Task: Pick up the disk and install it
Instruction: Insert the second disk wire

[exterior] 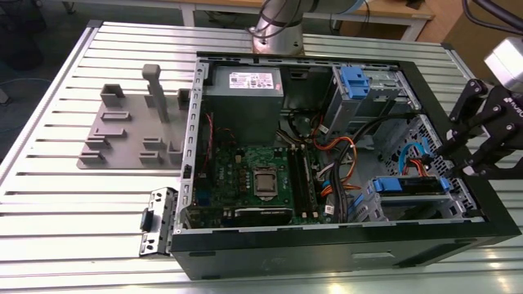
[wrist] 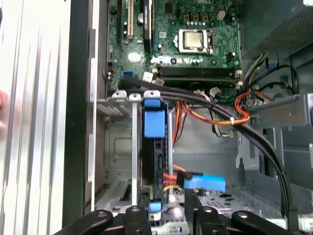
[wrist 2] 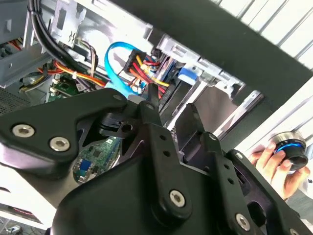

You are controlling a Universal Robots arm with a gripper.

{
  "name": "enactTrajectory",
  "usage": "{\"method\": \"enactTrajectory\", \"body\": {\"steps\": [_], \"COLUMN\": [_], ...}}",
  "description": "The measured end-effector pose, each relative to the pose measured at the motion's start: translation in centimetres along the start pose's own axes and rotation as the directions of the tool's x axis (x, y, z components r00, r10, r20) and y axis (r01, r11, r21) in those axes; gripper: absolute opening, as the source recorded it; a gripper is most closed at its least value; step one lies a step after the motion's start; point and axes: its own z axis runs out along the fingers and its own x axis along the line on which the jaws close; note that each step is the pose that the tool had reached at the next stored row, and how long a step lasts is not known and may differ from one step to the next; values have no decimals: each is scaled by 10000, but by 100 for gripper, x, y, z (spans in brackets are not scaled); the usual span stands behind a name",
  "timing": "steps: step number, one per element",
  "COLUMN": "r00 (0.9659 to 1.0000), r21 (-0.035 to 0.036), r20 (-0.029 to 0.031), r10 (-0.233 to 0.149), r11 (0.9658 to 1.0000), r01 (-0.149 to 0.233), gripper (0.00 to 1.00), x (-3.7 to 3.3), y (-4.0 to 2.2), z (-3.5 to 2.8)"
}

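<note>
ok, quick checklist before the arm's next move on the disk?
1. Disk located: ok. The disk sits in the bay at the exterior view's right, blue rails visible.
2. Robot hand aligned: ok. The robot hand hovers at the case edge, right by the disk.
3. Grip on disk: cannot tell.
4. Disk fully seated: cannot tell.
5. Cables clear: not ok. In the first wrist view, black cables cross close over the bay's end.
6. People clear: not ok. In the second wrist view, a person's hand is just outside the case.
</note>
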Motion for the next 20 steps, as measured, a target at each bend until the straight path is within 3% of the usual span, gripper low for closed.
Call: {"method": "enactTrajectory", "body": {"steps": [3,7,16,20], "r00": [10000,9999,9999,9999], "r21": [2,1,1,2], "r20": [43,115,118,116], "r10": [-5,-13,-7,-8], "r11": [10000,10000,10000,10000], "r01": [5,13,7,8], "gripper": [41,41,41,41], "x": [-6,-17,-18,-18], "y": [65,81,83,85], "z": [16,53,213,214]}}
